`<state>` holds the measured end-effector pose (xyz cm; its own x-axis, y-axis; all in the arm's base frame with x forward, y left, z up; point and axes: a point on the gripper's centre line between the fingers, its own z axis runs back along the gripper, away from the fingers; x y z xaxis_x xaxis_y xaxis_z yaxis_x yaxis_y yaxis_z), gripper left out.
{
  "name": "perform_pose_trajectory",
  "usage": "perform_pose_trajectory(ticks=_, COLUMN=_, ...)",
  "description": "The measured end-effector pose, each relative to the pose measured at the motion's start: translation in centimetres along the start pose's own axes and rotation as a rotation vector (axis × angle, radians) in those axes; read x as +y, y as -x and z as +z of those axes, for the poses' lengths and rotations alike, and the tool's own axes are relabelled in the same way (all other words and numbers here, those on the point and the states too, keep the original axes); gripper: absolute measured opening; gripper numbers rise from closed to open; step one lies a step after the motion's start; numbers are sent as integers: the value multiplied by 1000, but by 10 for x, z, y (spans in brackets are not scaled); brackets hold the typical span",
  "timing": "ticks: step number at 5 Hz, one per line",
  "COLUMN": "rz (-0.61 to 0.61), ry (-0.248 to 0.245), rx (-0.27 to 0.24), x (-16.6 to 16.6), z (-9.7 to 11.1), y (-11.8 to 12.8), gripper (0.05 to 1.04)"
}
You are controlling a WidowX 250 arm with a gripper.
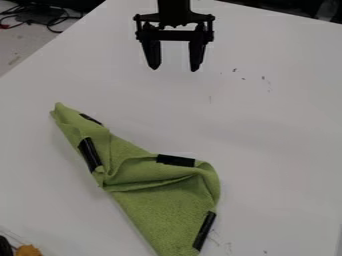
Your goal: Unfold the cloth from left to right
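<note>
The cloth (pixel 160 212) is plain green with black strips (pixel 176 160); the table (pixel 280 125) is white.

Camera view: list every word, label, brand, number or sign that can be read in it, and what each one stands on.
No readable text anywhere.
Green cloth: none; its black strips carry no lettering that can be made out.
White table: small dark marks, too small to identify, none readable as text.
Gripper: none legible.
</note>
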<state>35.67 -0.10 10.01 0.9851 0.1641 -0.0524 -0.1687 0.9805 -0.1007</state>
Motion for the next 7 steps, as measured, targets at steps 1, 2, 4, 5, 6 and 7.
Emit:
perform_pose_trajectory(ticks=1, rz=20, ry=-3, rx=47, x=2, z=-16, y=3, gripper=1001)
perform_pose_trajectory(ticks=2, rz=167, ry=-13, rx=117, x=11, z=-34, y=28, gripper=1001)
perform_pose_trajectory(ticks=4, rz=372, ry=-73, rx=99, x=40, z=-15, y=95, gripper=1001)
perform_pose_trajectory(ticks=5, rz=581, ry=-107, rx=58, x=72, z=-16, y=121, gripper=1001)
perform_pose_trajectory(ticks=6, rz=745, ry=-60, rx=-18, x=91, z=-20, y=127, gripper=1001)
perform_pose_trajectory(ticks=7, rz=890, ry=-77, rx=-63, x=98, z=-23, y=124, gripper=1001)
